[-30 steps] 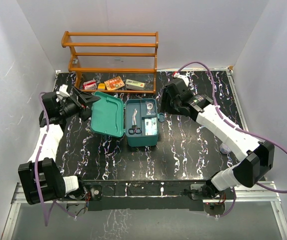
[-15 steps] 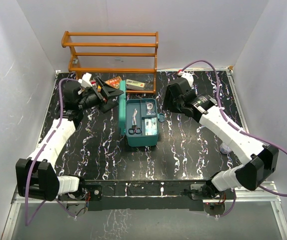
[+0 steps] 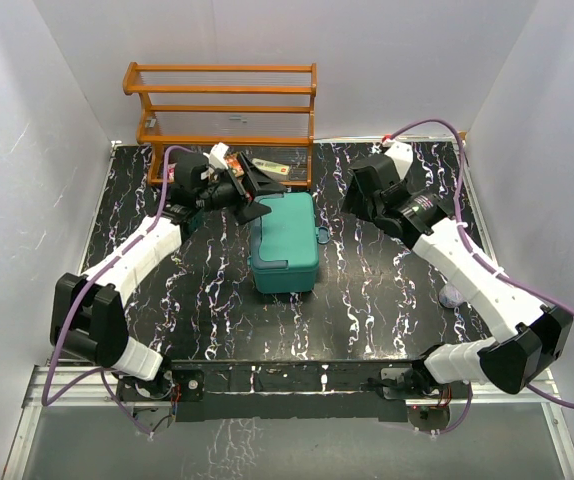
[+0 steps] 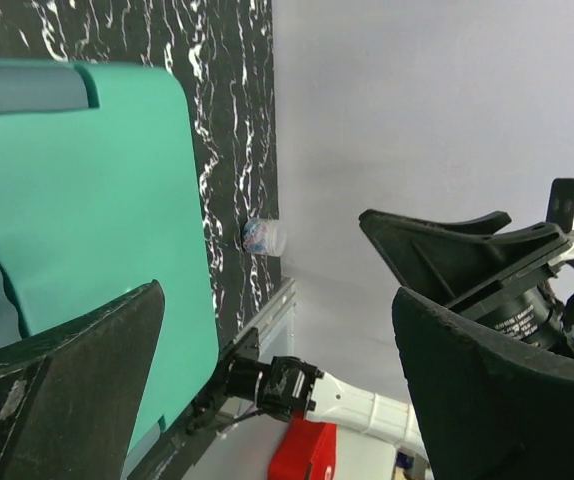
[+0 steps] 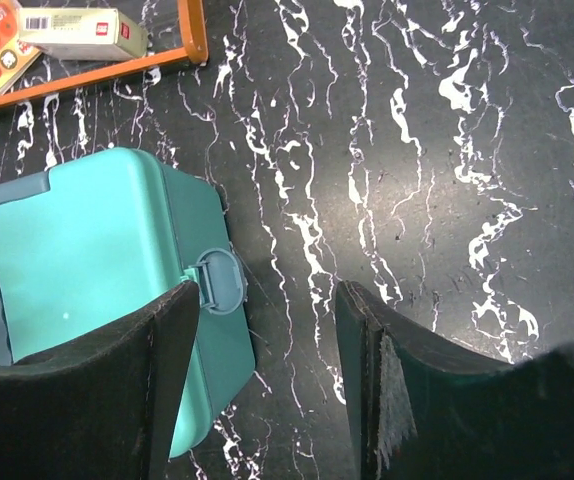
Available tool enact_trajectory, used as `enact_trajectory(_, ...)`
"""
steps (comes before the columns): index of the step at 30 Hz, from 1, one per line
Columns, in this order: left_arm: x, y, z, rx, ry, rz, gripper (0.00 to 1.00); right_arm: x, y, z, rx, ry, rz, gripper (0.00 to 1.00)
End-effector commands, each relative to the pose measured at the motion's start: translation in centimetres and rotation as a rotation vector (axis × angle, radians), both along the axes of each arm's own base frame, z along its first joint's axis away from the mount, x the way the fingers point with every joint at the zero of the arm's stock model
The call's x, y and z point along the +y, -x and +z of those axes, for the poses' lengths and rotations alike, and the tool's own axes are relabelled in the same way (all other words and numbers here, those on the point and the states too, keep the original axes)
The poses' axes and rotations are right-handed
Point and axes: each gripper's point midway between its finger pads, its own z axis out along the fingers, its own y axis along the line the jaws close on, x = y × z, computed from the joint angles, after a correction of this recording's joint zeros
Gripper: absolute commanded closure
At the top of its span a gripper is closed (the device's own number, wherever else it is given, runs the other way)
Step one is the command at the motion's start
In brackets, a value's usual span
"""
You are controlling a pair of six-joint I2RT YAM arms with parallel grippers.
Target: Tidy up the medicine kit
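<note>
The teal-green medicine kit (image 3: 285, 243) lies in the middle of the black marbled table with its lid down. Its latch tab (image 3: 321, 235) sticks out on the right side. It also shows in the right wrist view (image 5: 97, 300) and in the left wrist view (image 4: 77, 210). My left gripper (image 3: 252, 188) is open and empty at the kit's back left corner, just above the lid. My right gripper (image 3: 359, 205) is open and empty, hovering to the right of the latch (image 5: 217, 281).
An orange wooden rack (image 3: 222, 120) stands at the back with medicine boxes (image 3: 270, 167) on its bottom shelf, also visible in the right wrist view (image 5: 79, 32). A small capped bottle (image 3: 451, 296) stands near the table's right edge. White walls enclose the table.
My left gripper swung the lid from lying open at the left over onto the box, so the kit is now shut. My right gripper drew back to the right.
</note>
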Motion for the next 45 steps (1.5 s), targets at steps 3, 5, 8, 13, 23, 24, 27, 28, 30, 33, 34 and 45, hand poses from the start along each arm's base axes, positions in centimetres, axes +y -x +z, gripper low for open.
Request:
enact_trajectory(3,2.5,-1.4,-0.2,-0.052,-0.226,0.116,0.05,2.3,-0.4,0.0,-0.013,-0.121,0.135,0.43)
enact_trajectory(5,4.2,-1.3,-2.3,-0.015,-0.345,0.157,0.05,3.9,-0.6,-0.5,0.003,-0.201,0.227,0.41)
enact_trajectory(8,5.7,-0.7,-4.3,0.015,-0.452,0.165,0.05,5.3,-0.9,-1.0,0.011,-0.315,0.328,0.36)
enact_trajectory(13,6.4,0.7,-7.0,0.072,-0.536,0.108,0.02,5.3,-2.0,-2.2,-0.005,-0.397,0.359,0.15)
enact_trajectory(23,6.0,2.2,-10.8,0.169,-0.573,-0.007,0.01,4.7,-2.7,-5.6,-0.009,-0.502,0.401,0.02)
enact_trajectory(24,6.0,2.3,-11.2,0.178,-0.573,-0.011,0.02,5.0,-2.6,-5.7,-0.017,-0.51,0.426,0.02)
enact_trajectory(27,5.7,2.4,-12.0,0.202,-0.565,-0.033,0.04,5.8,-2.4,-6.3,-0.022,-0.534,0.476,0.02)
enact_trajectory(28,5.6,2.5,-12.2,0.211,-0.566,-0.037,0.04,5.9,-2.3,-6.5,-0.018,-0.538,0.488,0.02)
enact_trajectory(30,5.7,2.5,-12.8,0.231,-0.572,-0.043,0.05,6.4,-2.2,-6.8,-0.009,-0.553,0.522,0.02)
enact_trajectory(33,5.6,2.7,-13.2,0.243,-0.576,-0.05,0.07,7.0,-2.1,-6.9,-0.001,-0.573,0.556,0.02)
enact_trajectory(34,5.6,2.7,-13.3,0.247,-0.575,-0.052,0.07,7.1,-2.1,-6.9,0.001,-0.579,0.555,0.02)
enact_trajectory(45,5.9,3.0,-14.1,0.275,-0.59,-0.047,0.1,7.5,-3.7,-10.0,0.088,-0.664,0.439,0.02)
